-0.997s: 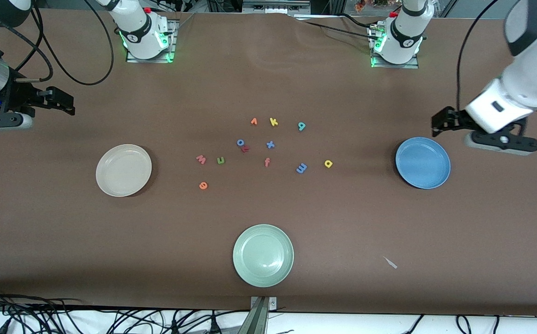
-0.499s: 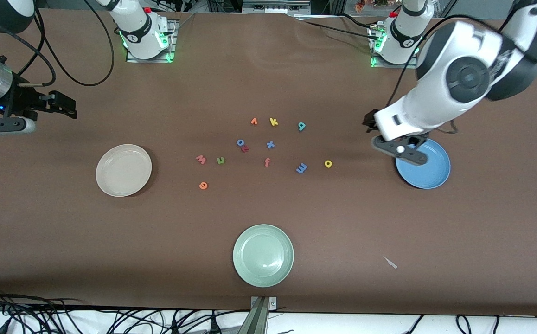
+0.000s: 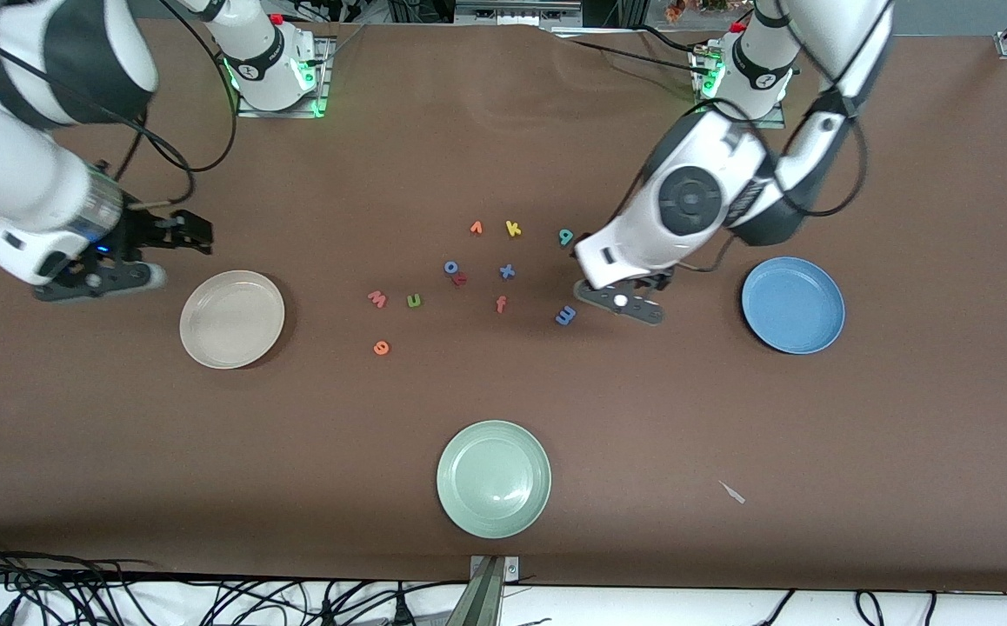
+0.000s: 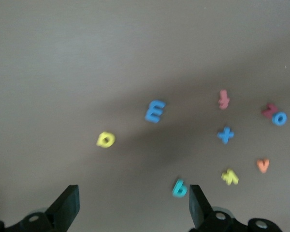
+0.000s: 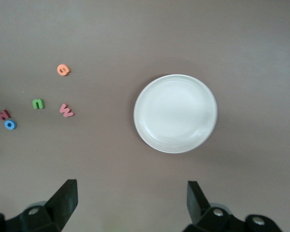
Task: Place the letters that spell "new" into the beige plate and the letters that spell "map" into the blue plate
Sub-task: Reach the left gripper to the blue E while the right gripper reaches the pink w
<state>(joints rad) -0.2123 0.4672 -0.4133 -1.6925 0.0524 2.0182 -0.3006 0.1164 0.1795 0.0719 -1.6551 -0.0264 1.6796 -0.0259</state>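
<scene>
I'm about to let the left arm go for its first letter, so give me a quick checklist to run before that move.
1. Left pincer open and empty: ok.
2. Left pincer over the "map" letters: ok; yellow looped letter and blue "m" lie ahead of it.
3. Teal looped letter free of its neighbours: ok.
4. Blue plate bare and unobstructed: ok.
5. Right pincer open, away from the left arm, over the table by the beige plate: ok.
6. Which letter the left pincer is aimed at: cannot tell.

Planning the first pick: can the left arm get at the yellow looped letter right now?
Probably yes: the left gripper hangs open above the yellow looped letter, which lies alone on bare table, apart from the blue "m".
</scene>
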